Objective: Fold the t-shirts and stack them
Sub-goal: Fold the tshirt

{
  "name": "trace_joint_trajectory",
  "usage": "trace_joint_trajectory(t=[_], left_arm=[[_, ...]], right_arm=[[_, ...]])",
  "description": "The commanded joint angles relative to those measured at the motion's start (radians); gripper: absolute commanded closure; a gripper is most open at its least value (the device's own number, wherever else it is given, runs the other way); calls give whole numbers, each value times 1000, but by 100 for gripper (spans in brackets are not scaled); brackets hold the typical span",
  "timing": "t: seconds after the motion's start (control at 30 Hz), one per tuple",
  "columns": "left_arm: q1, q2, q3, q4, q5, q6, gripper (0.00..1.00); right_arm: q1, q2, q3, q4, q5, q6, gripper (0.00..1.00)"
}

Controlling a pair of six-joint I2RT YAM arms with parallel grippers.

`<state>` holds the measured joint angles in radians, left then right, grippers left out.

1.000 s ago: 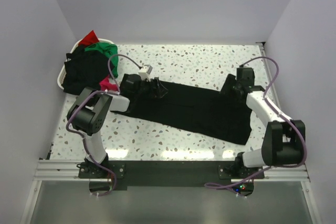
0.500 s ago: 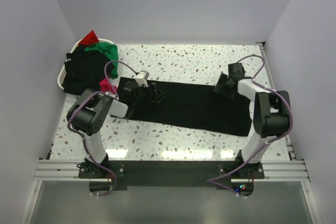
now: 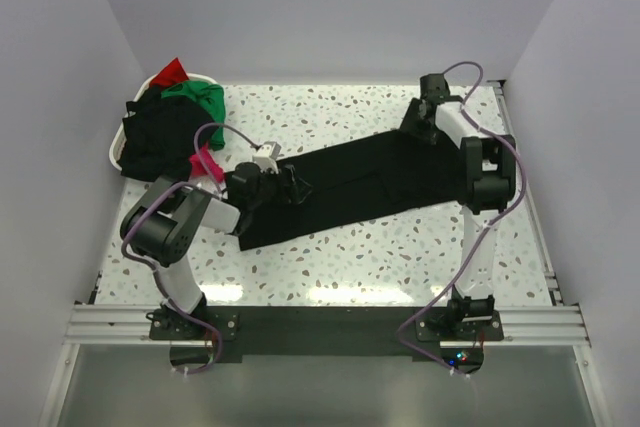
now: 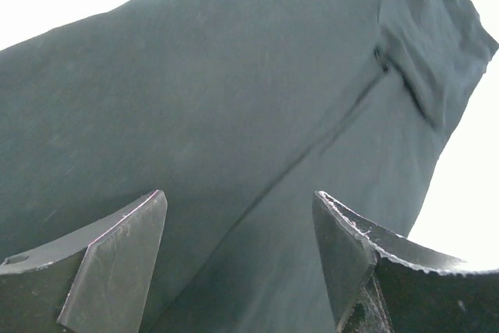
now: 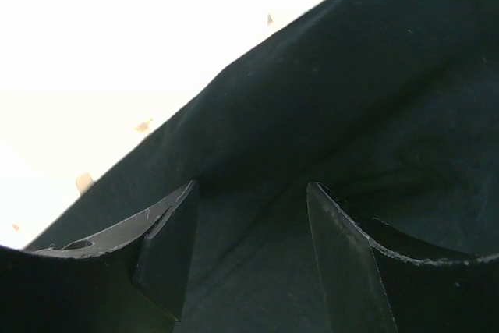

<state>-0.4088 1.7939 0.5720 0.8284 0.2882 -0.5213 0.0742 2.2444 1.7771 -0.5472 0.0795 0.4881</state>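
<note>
Black t-shirt [image 3: 370, 182] lies flat but skewed across the table [image 3: 330, 107], near-left to far-right. Left gripper [image 4: 239, 196] sits over its left end, jaws wide apart, holding nothing. Right gripper [image 5: 251, 186] is at the far-right corner, jaws about half apart, cloth beneath, no pinch visible. Risk: a bite catches one layer or slips off, so the fold goes crooked. The mid-shirt crease may get folded in. Other t-shirts [image 3: 165, 127] are piled at the basket [image 3: 113, 152].

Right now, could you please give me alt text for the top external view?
A black t-shirt lies diagonally across a speckled table, left gripper at its near end, right gripper at its far end. A white basket of clothes sits far left.
</note>
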Motion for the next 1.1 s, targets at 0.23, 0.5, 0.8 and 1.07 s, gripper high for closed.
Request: trace_joint_trajectory(t=[0.23, 0.5, 0.8, 1.07], left_arm=[[-13, -165, -86, -32, -32, -11, 20], [-13, -287, -92, -189, -135, 81, 17], [-13, -301, -146, -198, -285, 115, 14], [-13, -265, -202, -115, -285, 89, 14]], right_arm=[[2, 121, 295, -126, -38, -78, 38], [3, -66, 266, -134, -147, -140, 37], [42, -366, -170, -25, -219, -125, 37], [64, -459, -387, 18, -139, -112, 37]])
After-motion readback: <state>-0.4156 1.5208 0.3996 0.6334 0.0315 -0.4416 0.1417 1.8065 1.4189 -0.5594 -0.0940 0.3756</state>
